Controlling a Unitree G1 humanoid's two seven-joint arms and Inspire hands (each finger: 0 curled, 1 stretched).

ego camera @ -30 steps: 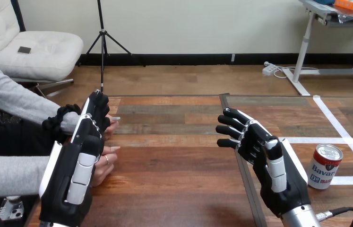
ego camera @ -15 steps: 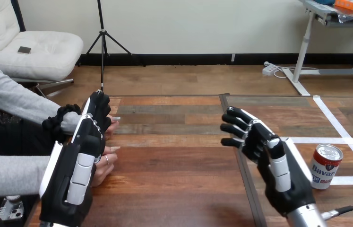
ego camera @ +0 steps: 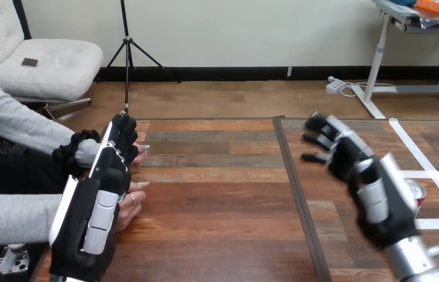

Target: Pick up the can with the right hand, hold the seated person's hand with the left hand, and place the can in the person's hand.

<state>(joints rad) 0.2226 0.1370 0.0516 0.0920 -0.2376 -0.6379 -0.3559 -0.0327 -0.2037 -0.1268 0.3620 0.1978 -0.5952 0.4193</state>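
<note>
Right hand (ego camera: 376,198) is hovering over the surface (ego camera: 217,194), fingers (ego camera: 322,124) spread, gripping nothing. Can (ego camera: 418,189) is standing upright behind it (mostly hidden). Left hand (ego camera: 90,217) is reaching straight-fingered alongside the person's 2 hands (ego camera: 130,205).

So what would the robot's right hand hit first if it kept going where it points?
Probably nothing: the right hand points away and leftward over bare table, while the can sits to its right, off that line. Depth is unclear.

Head camera looks forward and down across the table (ego camera: 217,205), seemingly close.
</note>
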